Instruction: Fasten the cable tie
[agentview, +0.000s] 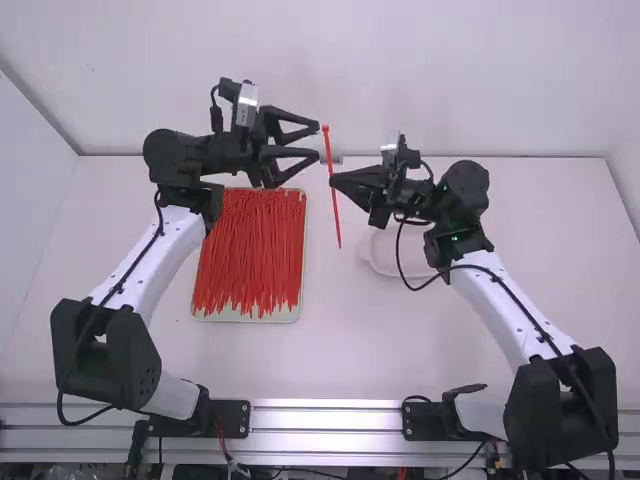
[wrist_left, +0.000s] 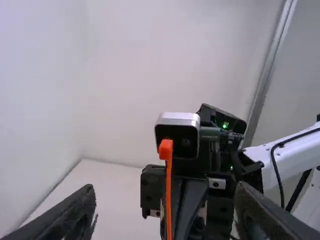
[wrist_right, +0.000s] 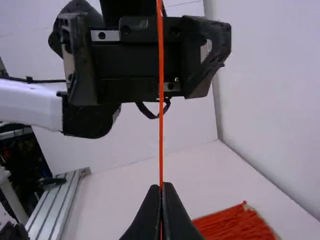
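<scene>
The right gripper (agentview: 336, 180), upper centre in the high view, is pinched shut on the strap of a red cable tie (agentview: 334, 212). The tie stands upright above the table, head on top and tail hanging free below. The left gripper (agentview: 318, 141) faces it with jaws spread wide either side of the head, apparently clear of it. The tie looks light, springy and slick, so it would likely bow or twist. Grip close to the head and near the tail tip. Spare ties (agentview: 250, 250) fill a tray (agentview: 246, 318) at centre left.
</scene>
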